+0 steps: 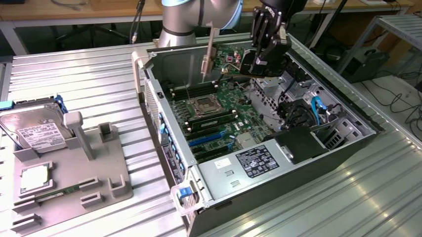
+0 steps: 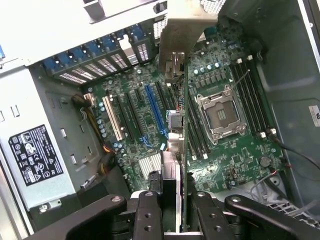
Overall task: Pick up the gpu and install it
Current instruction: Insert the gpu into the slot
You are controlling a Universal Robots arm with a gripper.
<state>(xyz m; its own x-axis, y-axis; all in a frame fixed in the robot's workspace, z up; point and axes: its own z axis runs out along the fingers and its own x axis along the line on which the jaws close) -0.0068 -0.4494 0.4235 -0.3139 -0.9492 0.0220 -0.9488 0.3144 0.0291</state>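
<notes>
Above the open computer case, over the far end of the motherboard: gripper clamped on the gpu, jaws pressed against both faces of the card. Held on edge, pale bracket toward the exterior view's left, near the case's far wall. Hanging clear of the board, not seated in any slot.

Risks, judged from here:
- Could miss the slot. Card edge seems to sit over the gap between the blue PCIe slot and the CPU socket, not over the slot itself; pressing down there would hit bare board or the memory slots.
- Could snag the bracket on the rear slot openings of the case if lowered with any tilt.
- Could slip or rotate in the grip, being pinched at one end only with the long bracket far out at the other.
- Could bend socket pins if dragged low across the open CPU socket.

Wrist view: looks straight down the card edge, so gives sideways offset from the slots, plus fingers closed on the card. No read on height.

Exterior view: gives clearance above the board, the power supply at the case's near end, and the hard drive on a grey fixture at the exterior view's left, well apart from the case.
</notes>
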